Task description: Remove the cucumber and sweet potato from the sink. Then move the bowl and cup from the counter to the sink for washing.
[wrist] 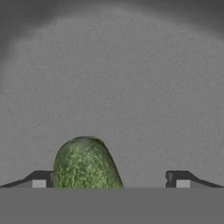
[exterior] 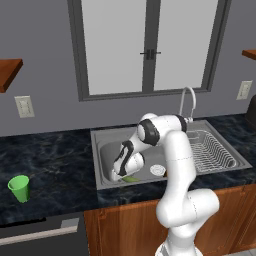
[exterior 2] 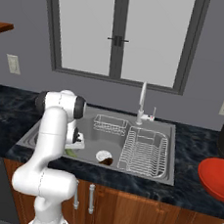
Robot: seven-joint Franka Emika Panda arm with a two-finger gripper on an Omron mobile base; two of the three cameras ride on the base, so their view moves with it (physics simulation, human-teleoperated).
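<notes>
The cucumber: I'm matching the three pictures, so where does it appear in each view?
Left base view: cucumber, a green sliver on the sink floor under the hand, near the front wall.
Right base view: green bit beside the arm, front-left of the basin.
Hand view: bottom left, between the open fingers, close to the left one.
Shared landmark: white drain.

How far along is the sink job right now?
Done: nothing yet by the look of it. In hand: the claw is open, down in the sink, with the cucumber between its fingertips, close to one of them, not yet gripped. Left: the sweet potato lies by the drain, and the cup and bowl are on the counter.
</notes>
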